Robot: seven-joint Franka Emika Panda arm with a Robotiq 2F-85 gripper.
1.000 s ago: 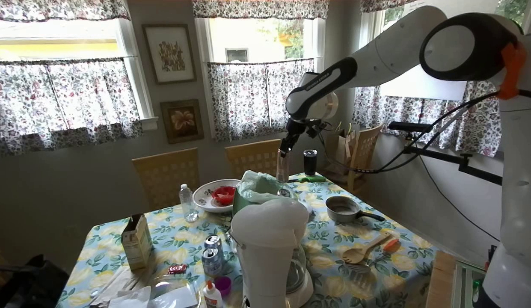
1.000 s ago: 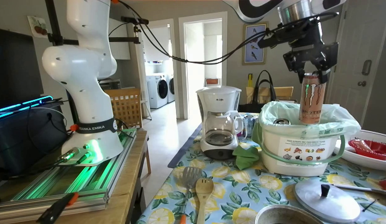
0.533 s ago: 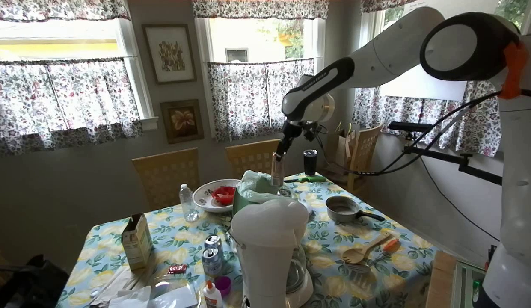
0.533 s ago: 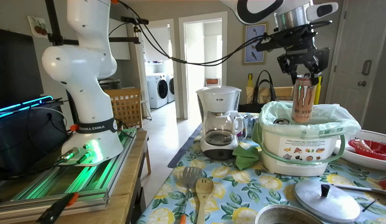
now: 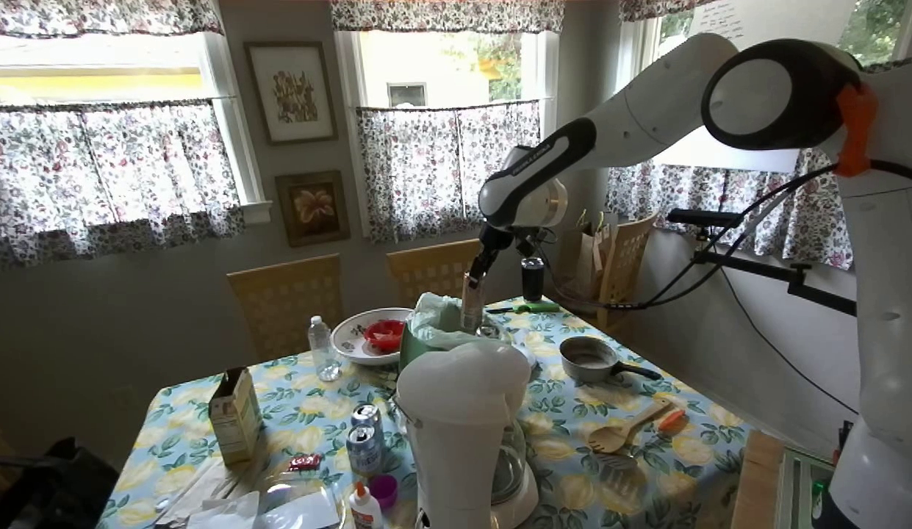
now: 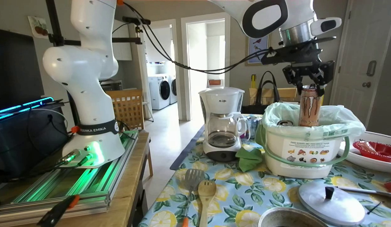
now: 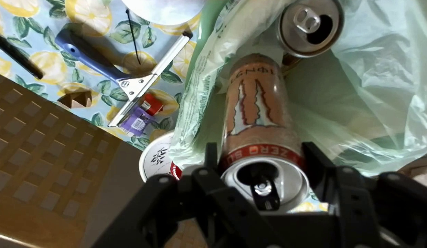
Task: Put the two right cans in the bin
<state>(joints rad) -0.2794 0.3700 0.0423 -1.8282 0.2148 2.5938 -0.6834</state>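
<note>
The orange can (image 6: 309,108) was held near its top by the gripper (image 7: 260,158), at the mouth of the bin (image 6: 308,154). If released there, it could be tipped by the other can (image 7: 310,27) inside or snagged on the bag (image 6: 335,126).

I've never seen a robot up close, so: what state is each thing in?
Pincer: shut on the Monster can
Bin: open, lined with a green bag
Monster can: opened, held at the bin's mouth
Second can: opened, inside the bin
Saucepan: uncovered
Pot lid: off, knob up
Carafe: seated in coffee maker
Water bottle: capped, upright
Cardboard box: top open
</note>
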